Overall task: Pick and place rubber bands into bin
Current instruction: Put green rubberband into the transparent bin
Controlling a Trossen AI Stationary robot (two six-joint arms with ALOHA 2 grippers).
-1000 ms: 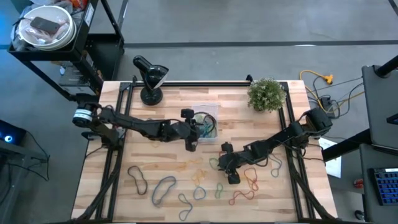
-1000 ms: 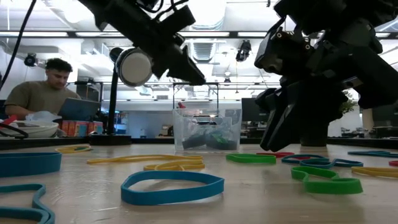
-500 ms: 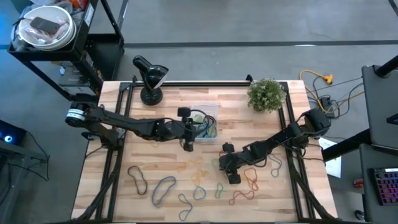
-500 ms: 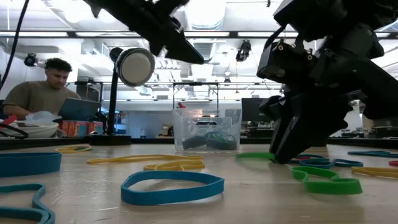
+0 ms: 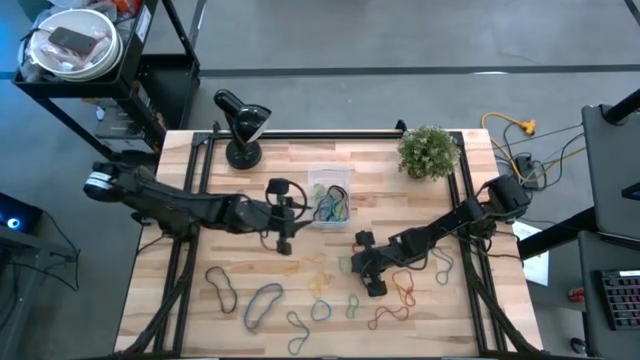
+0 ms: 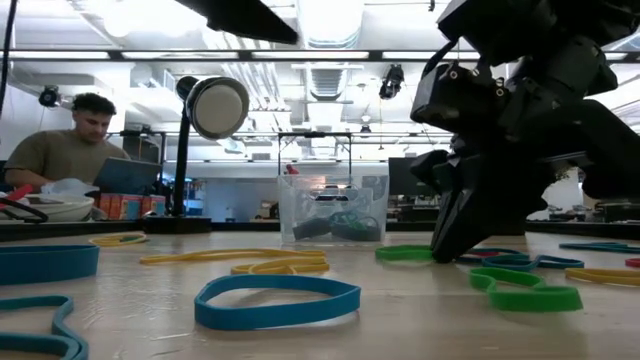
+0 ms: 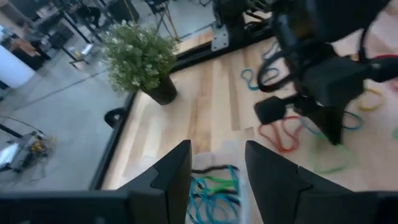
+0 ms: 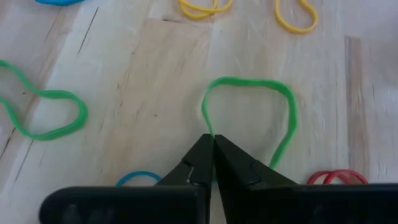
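Pinching a thin green rubber band loop [image 8: 249, 118] at its near edge, my right gripper [image 8: 212, 152] has its dark fingers pressed together on the wooden table [image 5: 400, 200]; the contact itself is hidden in my low view behind the gripper body. Beyond it sits the small clear plastic bin [image 5: 330, 200], with blue and green bands inside. My left gripper [image 7: 216, 163] hovers beside that bin, fingers apart, holding nothing.

One bin [image 5: 329, 196], one lamp [image 5: 243, 128], one plant [image 5: 429, 151], perhaps fifteen loose rubber bands [image 5: 264, 302].
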